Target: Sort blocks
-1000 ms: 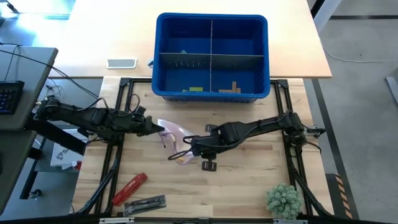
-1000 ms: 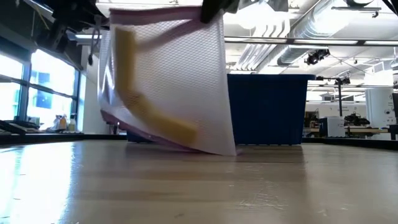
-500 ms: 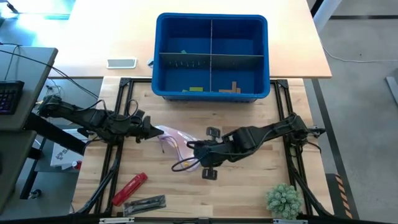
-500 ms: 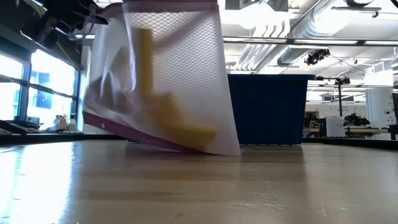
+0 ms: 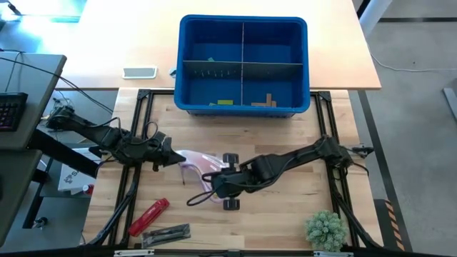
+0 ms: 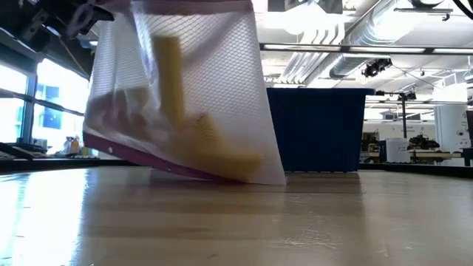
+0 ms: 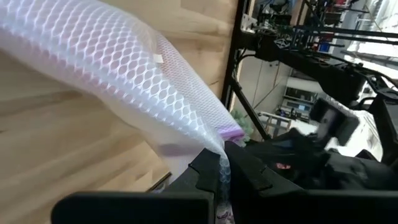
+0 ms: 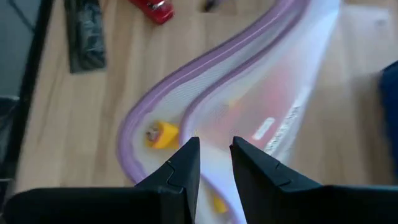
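Since a second ago the mesh pouch [image 5: 202,165] has shifted left and toward the table's front edge, both arms travelling with it. In the low view it has tipped: the yellow blocks [image 6: 194,131] inside have slid lower, bunching at the bottom corner, which rests on the wooden table [image 6: 236,214]. My read: the left arm is tilting the pouch to shake the blocks out, so this is unpacking, not sorting proper.

Left gripper [image 5: 170,152]: fingers clenched tight on the purple-edged corner of the pouch, clear in the left wrist view, mesh pinched between the pads [image 7: 208,177]. Right gripper [image 5: 216,185]: jaws narrowly parted and empty; the right wrist view shows the purple rim [image 8: 186,87] curving away from the fingertips [image 8: 186,155], mouth gaping, one yellow block [image 8: 160,134] just inside the opening.

Containers:
- Pouch: several yellow blocks, count unclear through the mesh.
- Blue bin [image 5: 243,66], four compartments, beyond the arms. Near-left cell holds lime-green blocks [image 5: 224,102]; near-right has tan wooden blocks [image 5: 268,101]; far-left has one small green piece [image 5: 211,61]; far-right looks bare.

Red tool [image 5: 148,215] and a dark flat item [image 5: 167,233] lie near the front edge, well apart from the action.
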